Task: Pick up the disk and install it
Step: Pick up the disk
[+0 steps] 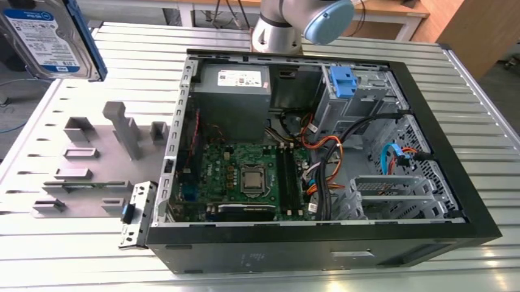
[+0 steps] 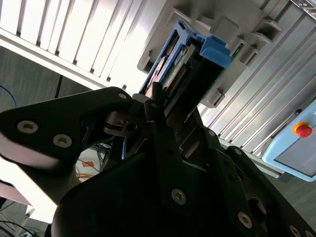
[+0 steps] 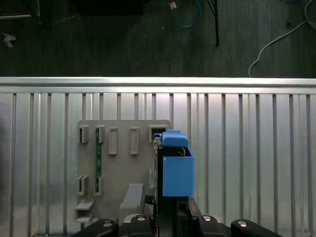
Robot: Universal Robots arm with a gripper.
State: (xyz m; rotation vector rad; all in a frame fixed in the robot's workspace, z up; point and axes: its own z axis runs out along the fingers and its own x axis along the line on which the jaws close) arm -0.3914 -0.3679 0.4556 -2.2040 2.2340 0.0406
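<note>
Firmly clamped, one disk (image 1: 50,38) sits between the black fingers (image 2: 160,128), which are closed on its near end. At the exterior view's far left it is held up in the air, its white-and-blue label showing and its blue carrier frame along one edge. In the first wrist view the disk (image 3: 175,170) reaches straight out from the fingers, seen edge-on.

Beyond the fingers, on the slatted metal table (image 1: 73,255), lies one grey fixture plate (image 1: 97,161) with several upright posts and slots, apart from the disk. Farther from the fingers, toward the exterior view's right, one open computer case (image 1: 284,258) lies on its side on the same table. Inside it are one grey power supply (image 1: 234,91), one green motherboard (image 1: 243,176) and one blue bracket (image 1: 343,82). One arm base (image 1: 281,27) rises on the far side of the case.

In the second wrist view, one pendant with a red button (image 2: 302,130) lies well away from the fingers.
</note>
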